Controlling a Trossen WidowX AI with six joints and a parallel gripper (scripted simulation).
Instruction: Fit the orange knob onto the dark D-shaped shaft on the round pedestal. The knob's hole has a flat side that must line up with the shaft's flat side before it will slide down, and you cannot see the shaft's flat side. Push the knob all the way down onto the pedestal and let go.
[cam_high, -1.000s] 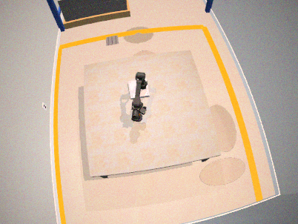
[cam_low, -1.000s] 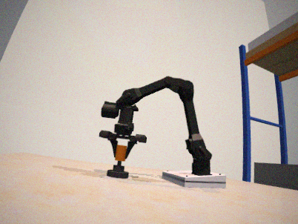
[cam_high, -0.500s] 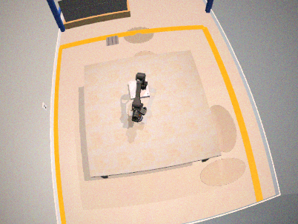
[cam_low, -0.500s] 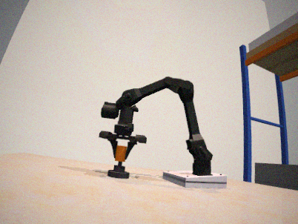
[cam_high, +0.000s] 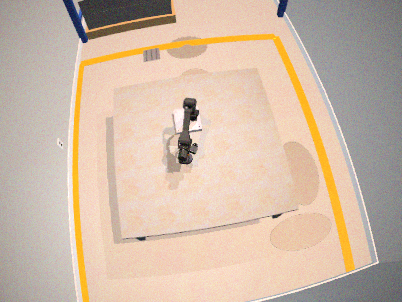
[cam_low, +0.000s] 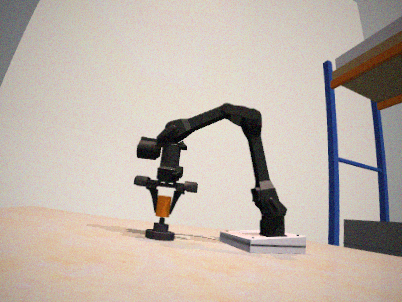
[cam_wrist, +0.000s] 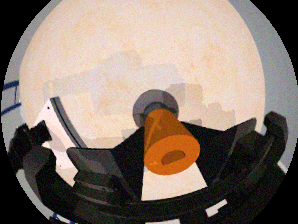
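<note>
The orange knob (cam_low: 163, 206) (cam_wrist: 170, 154) is upright between the fingers of my gripper (cam_low: 163, 209), directly above the pedestal in the exterior view. The gripper is shut on the knob. The dark round pedestal (cam_low: 160, 234) (cam_wrist: 141, 106) stands on the table. A short piece of its dark shaft (cam_low: 162, 220) shows just below the knob's lower end; whether they touch, I cannot tell. The wrist view shows the knob's near end with a D-shaped recess, and its far end hides the shaft. The shaft's flat side is not visible. In the top view the arm hides the knob.
The arm's white base plate (cam_high: 178, 121) (cam_low: 277, 246) (cam_wrist: 49, 127) lies on the table (cam_high: 235, 180) behind the pedestal, toward the shelf side. A thin pale strip of lit tabletop runs between the plate and the pedestal area. A shelf with blue posts (cam_low: 332, 165) stands beyond the table.
</note>
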